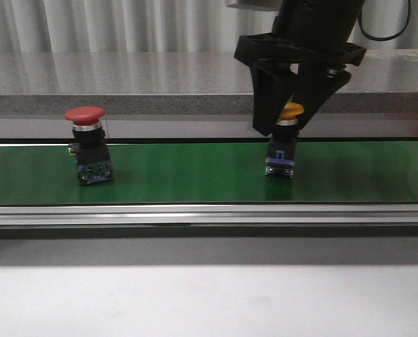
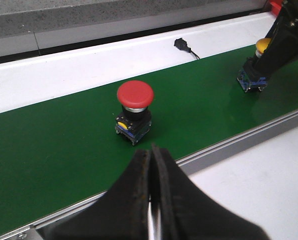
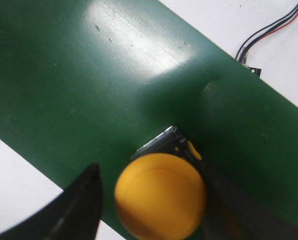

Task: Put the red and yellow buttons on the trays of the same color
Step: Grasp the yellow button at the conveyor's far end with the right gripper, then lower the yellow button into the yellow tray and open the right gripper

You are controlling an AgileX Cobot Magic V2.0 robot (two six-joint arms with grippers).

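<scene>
**Two push-buttons on the belt, the right gripper straddling the yellow one**

The long green conveyor belt (image 1: 195, 172) served as the landmark. Toward its left end stood the red mushroom-capped push-button on a black switch block (image 1: 88, 144), upright and untouched. The left gripper (image 2: 151, 165) hung off the belt's near edge, its fingers pressed together on nothing. Toward the belt's right end stood the yellow mushroom-capped push-button on a black and blue switch block (image 1: 282, 144), also upright. The right gripper (image 1: 287, 123) was lowered over it with fingers spread either side of the cap; contact could not be confirmed. Both buttons looked rigid, light and top-heavy, with smooth domed caps likely to slip; the squarer block or the neck beneath the cap offered the surer hold. Part of a red tray appeared behind the belt at the right edge.
</scene>
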